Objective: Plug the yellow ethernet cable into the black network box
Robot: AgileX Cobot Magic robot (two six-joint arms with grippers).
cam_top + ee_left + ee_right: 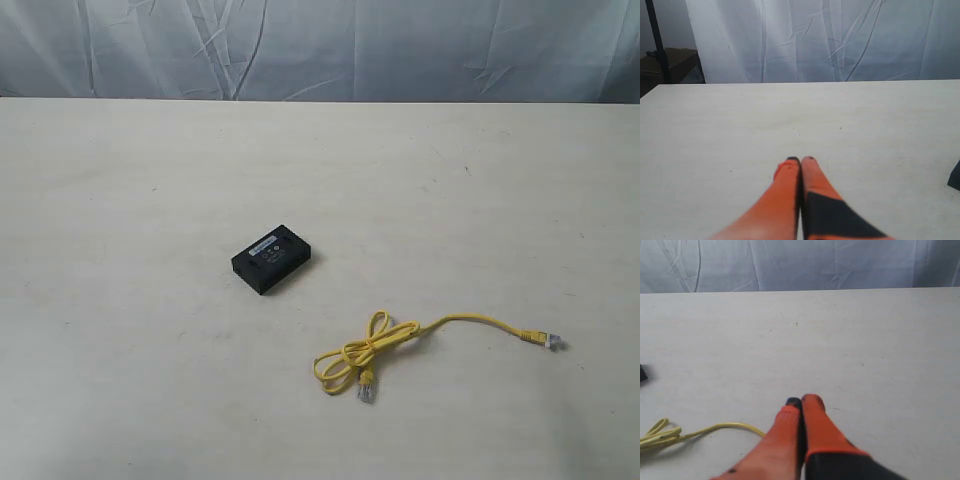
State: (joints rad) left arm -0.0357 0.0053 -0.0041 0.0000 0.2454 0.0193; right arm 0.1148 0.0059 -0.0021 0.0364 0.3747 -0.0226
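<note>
The black network box (273, 259) lies flat near the middle of the table, its pale label strip facing up. The yellow ethernet cable (385, 340) lies to its front right, partly coiled, with one clear plug (366, 390) by the coil and the other (548, 341) at the far right. Neither gripper shows in the exterior view. My left gripper (800, 160) is shut with nothing in it; a corner of the box (955, 175) shows at that view's edge. My right gripper (802, 401) is shut and empty, with the cable (715, 429) passing beside its fingers.
The pale table (150, 180) stretches wide around both things. A wrinkled white curtain (320, 45) hangs behind its far edge. A dark stand (657, 45) shows in the left wrist view beyond the table corner.
</note>
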